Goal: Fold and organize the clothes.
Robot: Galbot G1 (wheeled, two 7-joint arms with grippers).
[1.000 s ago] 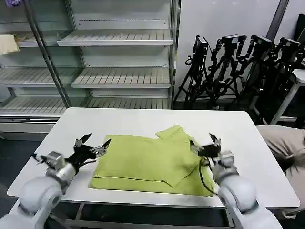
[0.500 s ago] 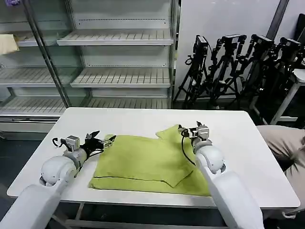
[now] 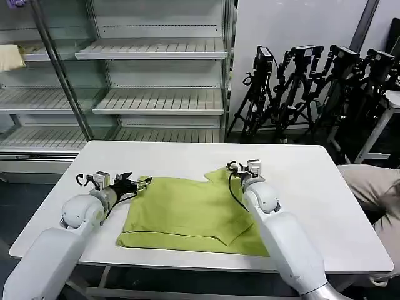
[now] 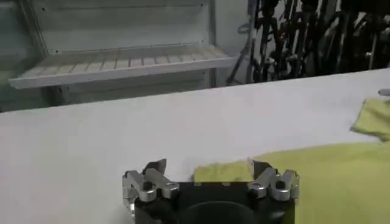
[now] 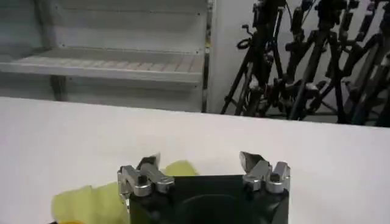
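The clothes, a lime yellow-green T-shirt [image 3: 187, 212], lie partly folded on the white table [image 3: 312, 187], with one sleeve flap reaching toward the far side. My left gripper [image 3: 135, 182] is low at the shirt's far left corner and open. In the left wrist view that gripper [image 4: 207, 169] has the shirt corner [image 4: 222, 172] lying between its spread fingers. My right gripper [image 3: 241, 167] is open at the far tip of the sleeve flap. In the right wrist view this gripper [image 5: 200, 161] has the green tip [image 5: 178, 168] beside one finger, with nothing clamped.
Metal shelves [image 3: 156, 100] stand behind the table, with a pale cream cloth [image 3: 9, 57] on one at the far left. Black tripods [image 3: 312, 87] crowd the back right. Bare tabletop surrounds the shirt on all sides.
Both grippers have moved away from me across the table. The right one went from the shirt's near right side to the far sleeve tip, the left to the far left corner.
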